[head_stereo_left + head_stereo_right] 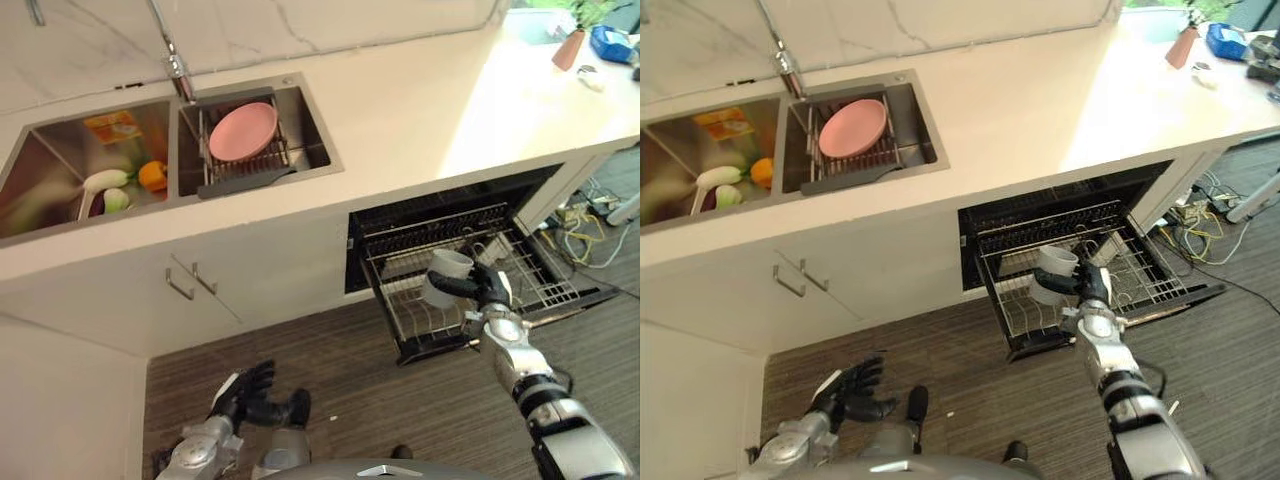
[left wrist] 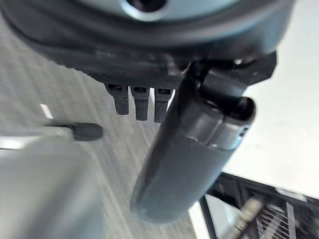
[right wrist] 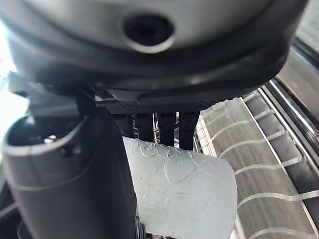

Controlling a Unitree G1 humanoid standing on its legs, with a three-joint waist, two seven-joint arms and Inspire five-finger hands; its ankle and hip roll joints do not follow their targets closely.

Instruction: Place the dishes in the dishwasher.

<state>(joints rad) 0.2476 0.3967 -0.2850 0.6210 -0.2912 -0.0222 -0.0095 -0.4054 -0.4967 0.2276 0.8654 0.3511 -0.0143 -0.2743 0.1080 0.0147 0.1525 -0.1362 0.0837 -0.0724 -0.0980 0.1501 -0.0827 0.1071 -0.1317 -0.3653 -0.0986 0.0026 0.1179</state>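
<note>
White cup [image 1: 446, 276] gripped in the curled right hand [image 1: 487, 289] above the pulled-out dishwasher rack [image 1: 540, 290]; pink plate [image 1: 243, 130] stood in the sink's drainer [image 1: 245, 170]. Left hand [image 1: 243, 393] hung relaxed, empty.

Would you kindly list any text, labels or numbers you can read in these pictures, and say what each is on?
None can be read.
Cup in the right hand, over the dishwasher rack: raised pattern, perhaps lettering, too blurred to read.
Orange packet in the sink: print too small to read.
Pink plate: no markings.
</note>
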